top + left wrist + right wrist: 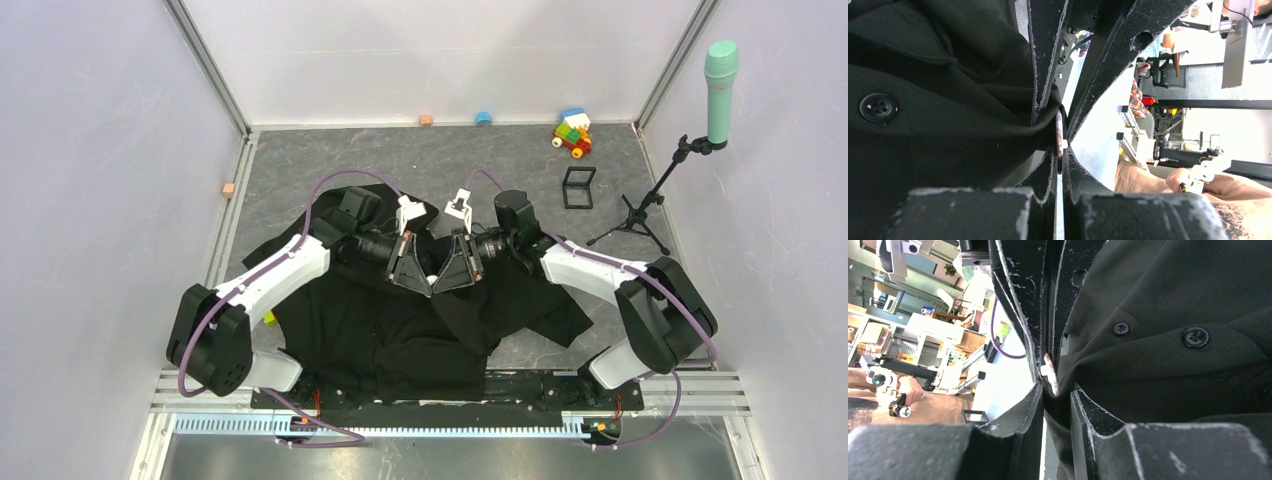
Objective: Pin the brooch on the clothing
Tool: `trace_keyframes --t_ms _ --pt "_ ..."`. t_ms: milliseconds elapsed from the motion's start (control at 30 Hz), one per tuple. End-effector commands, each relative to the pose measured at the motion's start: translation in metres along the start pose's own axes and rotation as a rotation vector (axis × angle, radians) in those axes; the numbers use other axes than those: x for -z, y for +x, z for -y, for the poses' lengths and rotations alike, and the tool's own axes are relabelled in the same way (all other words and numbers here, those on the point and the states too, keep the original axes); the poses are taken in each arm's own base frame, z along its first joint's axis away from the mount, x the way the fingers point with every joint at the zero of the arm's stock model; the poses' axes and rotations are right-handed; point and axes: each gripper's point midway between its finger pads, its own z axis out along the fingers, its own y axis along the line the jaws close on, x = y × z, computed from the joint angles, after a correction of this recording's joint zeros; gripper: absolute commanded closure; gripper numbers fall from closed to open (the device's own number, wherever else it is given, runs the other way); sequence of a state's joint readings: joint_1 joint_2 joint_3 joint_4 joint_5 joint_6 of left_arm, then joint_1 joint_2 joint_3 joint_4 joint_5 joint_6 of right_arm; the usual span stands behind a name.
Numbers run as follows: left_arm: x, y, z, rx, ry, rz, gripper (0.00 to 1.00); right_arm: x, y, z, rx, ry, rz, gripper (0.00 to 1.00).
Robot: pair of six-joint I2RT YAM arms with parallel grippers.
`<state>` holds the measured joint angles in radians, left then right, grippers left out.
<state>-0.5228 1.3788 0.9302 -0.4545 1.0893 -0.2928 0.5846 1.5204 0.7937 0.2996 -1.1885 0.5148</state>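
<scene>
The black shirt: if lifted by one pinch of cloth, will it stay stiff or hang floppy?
Probably floppy: the shirt lies in soft folds and puckers where the right end effector pinches it. Its matte cloth looks unlikely to slip from that grip.

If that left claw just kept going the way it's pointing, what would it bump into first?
Probably the pinched fold of the shirt, right at its tips where the left gripper holds the brooch; the right gripper seems to sit just behind it.
</scene>
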Motion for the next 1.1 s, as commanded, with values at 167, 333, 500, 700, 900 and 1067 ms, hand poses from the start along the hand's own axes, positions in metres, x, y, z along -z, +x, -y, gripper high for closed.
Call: trace_keyframes --t_ms 167,333,500,700,900,1067 --pt "0.000 -0.007 0.043 -0.136 0.105 -0.024 0.98 -0.004 -0.013 0.021 0.038 0.083 0.007 0.74" --pt "-0.001 -0.010 0.048 -0.150 0.105 -0.022 0.98 -0.003 -0.011 0.026 0.024 0.107 -0.002 0.75" --pt "-0.002 -0.008 0.047 -0.146 0.096 -0.034 0.98 -0.004 -0.014 0.031 0.026 0.137 -0.019 0.76" --pt "-0.003 -0.011 0.050 -0.159 0.098 -0.034 0.98 -0.007 -0.011 0.032 0.016 0.131 -0.043 0.77" --pt "-0.006 -0.011 0.042 -0.146 0.079 -0.038 0.98 -0.010 -0.009 0.025 0.035 0.105 -0.064 0.75" --pt "-0.009 -0.013 0.031 -0.139 0.034 -0.028 0.98 -0.009 -0.007 0.022 0.043 0.102 -0.063 0.75"
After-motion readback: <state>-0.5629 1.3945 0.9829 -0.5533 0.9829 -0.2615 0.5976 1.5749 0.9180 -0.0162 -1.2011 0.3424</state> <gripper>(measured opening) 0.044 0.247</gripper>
